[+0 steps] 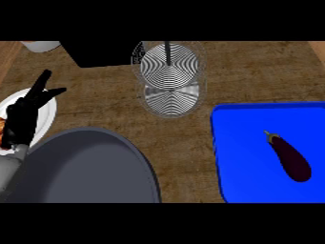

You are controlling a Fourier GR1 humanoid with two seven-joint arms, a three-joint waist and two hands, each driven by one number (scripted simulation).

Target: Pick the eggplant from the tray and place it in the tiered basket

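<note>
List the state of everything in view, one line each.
eggplant: lying in the tray, untouched.
blue tray: holds only the eggplant.
tiered basket: both tiers empty.
left hand: open, fingers up, over the white plate.
white plate: orange food on it.
dark round pan: empty.

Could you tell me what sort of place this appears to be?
Most likely a kitchen counter. A wooden countertop carries a blue tray with an eggplant on it, a wire tiered basket, a white plate with food and a large dark pan.
</note>
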